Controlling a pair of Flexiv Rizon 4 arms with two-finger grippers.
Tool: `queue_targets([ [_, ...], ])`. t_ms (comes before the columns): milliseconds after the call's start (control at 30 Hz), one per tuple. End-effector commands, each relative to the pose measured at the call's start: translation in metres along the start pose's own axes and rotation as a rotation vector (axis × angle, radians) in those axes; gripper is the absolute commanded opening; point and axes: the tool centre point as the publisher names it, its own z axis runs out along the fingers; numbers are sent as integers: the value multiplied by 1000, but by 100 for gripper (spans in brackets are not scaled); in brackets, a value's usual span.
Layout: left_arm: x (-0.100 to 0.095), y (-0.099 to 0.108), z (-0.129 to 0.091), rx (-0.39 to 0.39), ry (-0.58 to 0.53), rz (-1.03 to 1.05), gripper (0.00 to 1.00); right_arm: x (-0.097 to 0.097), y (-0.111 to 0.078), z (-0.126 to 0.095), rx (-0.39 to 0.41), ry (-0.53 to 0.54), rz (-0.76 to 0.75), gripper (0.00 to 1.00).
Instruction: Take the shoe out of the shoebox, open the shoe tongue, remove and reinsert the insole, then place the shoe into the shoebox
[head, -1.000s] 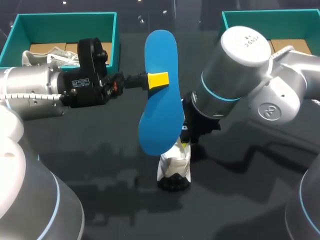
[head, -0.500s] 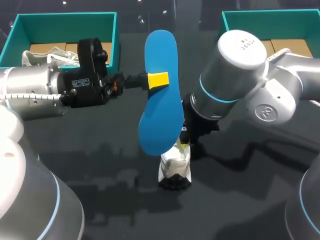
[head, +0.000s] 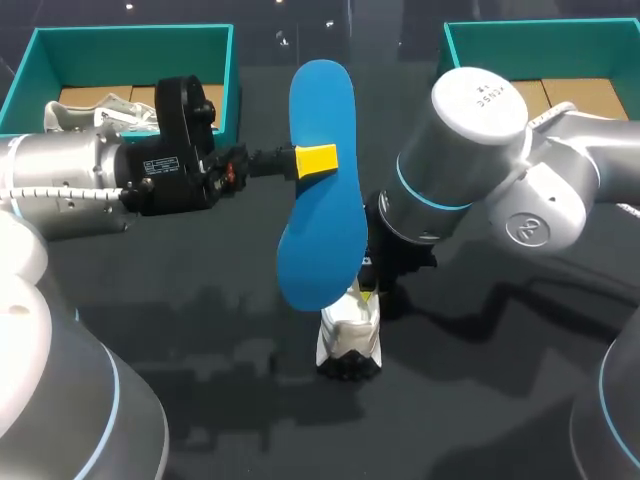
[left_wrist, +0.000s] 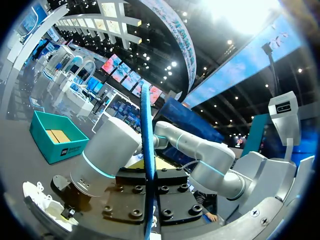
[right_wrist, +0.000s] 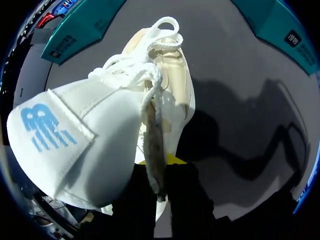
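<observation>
Shoe (head: 349, 335) is on the table, out of the boxes, right under the right gripper (head: 369, 290). That gripper is closed on the shoe's upper, probably the tongue edge, but the wrist view is cramped. Above it the blue insole (head: 322, 200) hangs clear, long axis pointing down at the shoe, lower end nearest. Left gripper (head: 316, 158) is clamped across the insole's upper half, so the left arm should do the reinsert. Left shoebox (head: 215, 80) and right shoebox (head: 540, 35) are at the far edge.

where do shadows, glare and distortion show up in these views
Head view: soft shadows on the dark table around the shoe. Right wrist view: a dark shadow beside the shoe, fisheye-bent shoebox edges. Left wrist view: bright glare above the edge-on insole.
</observation>
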Motion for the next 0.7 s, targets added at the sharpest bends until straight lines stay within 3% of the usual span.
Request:
queue_targets([
  [33,-1,1,3,2,1,0,0,0,-2,6,-3,8,4,9],
  [100,-1,1,3,2,1,0,0,0,-3,4,-5,11,7,42],
  [167,-1,1,3,2,1,0,0,0,-4,2,-6,12,9,100],
  [567,-1,1,3,2,1,0,0,-4,-8,-34,-32,86,7,100],
  [700,-1,1,3,2,1,0,0,-9,-5,-52,-32,251,-21,100],
])
